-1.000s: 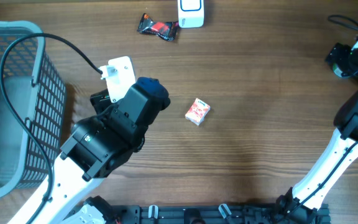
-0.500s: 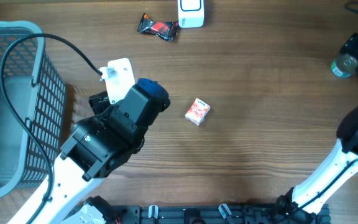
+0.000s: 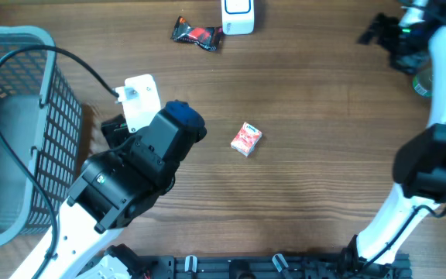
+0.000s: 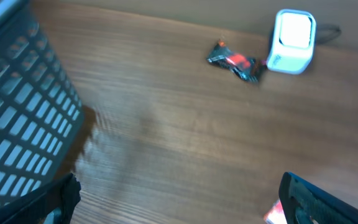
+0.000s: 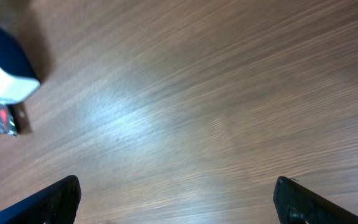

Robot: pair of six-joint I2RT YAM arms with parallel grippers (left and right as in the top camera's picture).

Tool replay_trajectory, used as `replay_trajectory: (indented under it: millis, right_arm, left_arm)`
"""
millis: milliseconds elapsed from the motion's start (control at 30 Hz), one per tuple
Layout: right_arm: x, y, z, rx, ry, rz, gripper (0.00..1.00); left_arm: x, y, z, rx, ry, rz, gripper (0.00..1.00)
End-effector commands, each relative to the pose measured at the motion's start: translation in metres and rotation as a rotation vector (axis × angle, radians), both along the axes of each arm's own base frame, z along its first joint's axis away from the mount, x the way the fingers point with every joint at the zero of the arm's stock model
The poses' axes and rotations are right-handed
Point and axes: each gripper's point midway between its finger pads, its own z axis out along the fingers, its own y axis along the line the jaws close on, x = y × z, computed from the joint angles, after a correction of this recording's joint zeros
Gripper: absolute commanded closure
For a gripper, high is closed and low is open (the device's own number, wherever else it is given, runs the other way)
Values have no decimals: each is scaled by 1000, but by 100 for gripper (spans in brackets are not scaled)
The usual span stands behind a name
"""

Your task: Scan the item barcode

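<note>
Gaping left gripper (image 4: pixel 179 186) and right gripper (image 5: pixel 178 183) apparently hang clear of box (image 3: pixel 246 139).

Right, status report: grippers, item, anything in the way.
Left gripper and right gripper both open, empty. Small red-and-white box lies mid-table, unheld. White scanner at far edge, dark snack wrapper beside it; nothing between box and scanner.
</note>
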Motion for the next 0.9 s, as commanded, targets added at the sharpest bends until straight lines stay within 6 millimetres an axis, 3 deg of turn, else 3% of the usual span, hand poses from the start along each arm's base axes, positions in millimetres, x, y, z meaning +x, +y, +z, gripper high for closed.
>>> replay_trajectory:
  millis: [0,67,133,267,367,467,567,667,733,767,867]
  right_arm:
    - [1,35,3,-36,24,-38,0]
    - [-4,57,1,-56,37,67,0]
    - [-17,75,-3,-121,59,272,0]
    - [-39,88,-9,-240,127,495,0]
    - [-60,109,-11,-213,159,701,0]
    - [-79,148,-6,-52,116,922,0]
    - [-99,171,-4,63,117,1025,2]
    - [-110,179,-12,82,161,1044,11]
    - [-116,184,-22,70,188,1066,10]
    - [-118,186,-30,44,203,1078,0]
    - [-120,194,-59,-34,238,1093,0]
  left_arm:
    - [-6,-28,-24,13,138,-188,0]
    - [-6,-22,-35,5,176,-123,0]
    - [-5,0,-39,-27,164,52,0]
    - [-1,23,-32,-74,111,188,0]
    - [-3,32,-20,-101,68,207,0]
    - [-10,42,-5,-81,27,185,0]
    - [-18,51,7,-67,-15,183,0]
    - [-25,64,19,-58,-65,211,0]
    - [-28,69,25,-58,-89,224,0]
    - [-30,72,27,-57,-101,230,0]
    - [-33,77,31,-53,-117,241,0]
